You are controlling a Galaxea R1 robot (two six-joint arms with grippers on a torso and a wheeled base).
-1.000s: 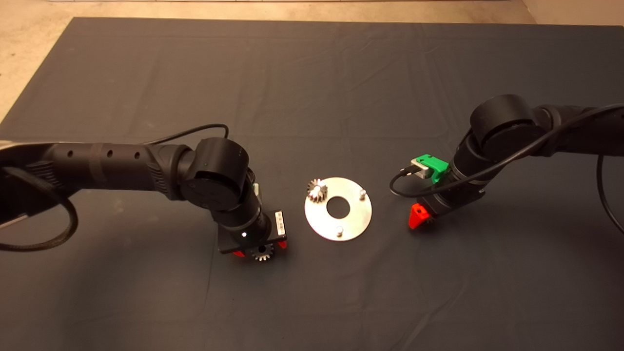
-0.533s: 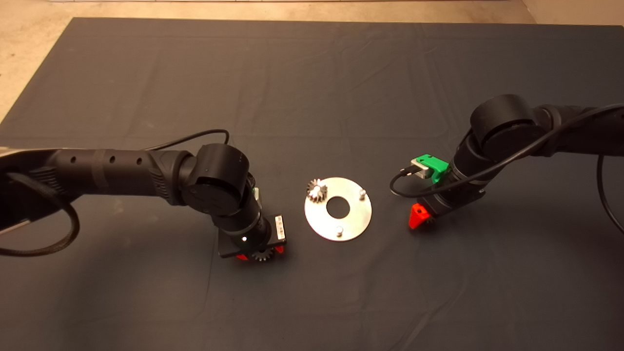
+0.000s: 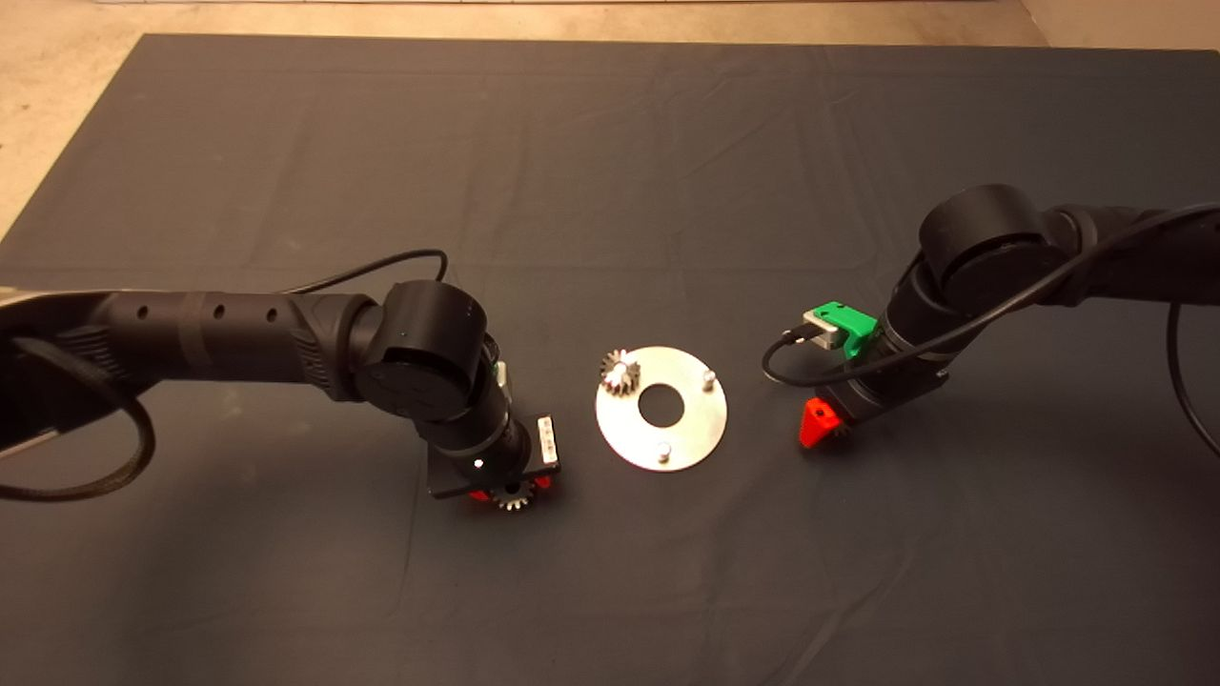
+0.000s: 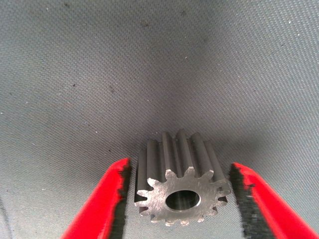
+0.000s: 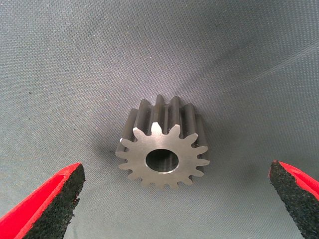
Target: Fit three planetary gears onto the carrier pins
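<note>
The round silver plate [image 3: 624,433] lies mid-mat with its carrier pins. One planetary gear [image 3: 620,370] sits on the far-left pin; two pins [image 3: 708,378] [image 3: 664,452] stand bare. My left gripper [image 3: 513,491] is down on the mat left of the plate, straddling a second gear [image 4: 182,186] that lies flat; the pads [image 4: 122,191] stand close to its teeth, with a thin gap showing on one side. My right gripper [image 5: 175,172], right of the plate, hangs wide open over a third gear [image 5: 163,149], its fingers [image 5: 47,201] well clear.
The dark mat [image 3: 610,171] is creased and bare beyond the plate. Pale floor [image 3: 57,57] borders it at the far and left edges. Both black arms reach in low, and a cable [image 3: 791,367] loops beside the right wrist.
The left gripper's fingers have narrowed in around the gear on the mat, and the left arm shifted slightly. The right arm, plate and mounted gear have not moved.
</note>
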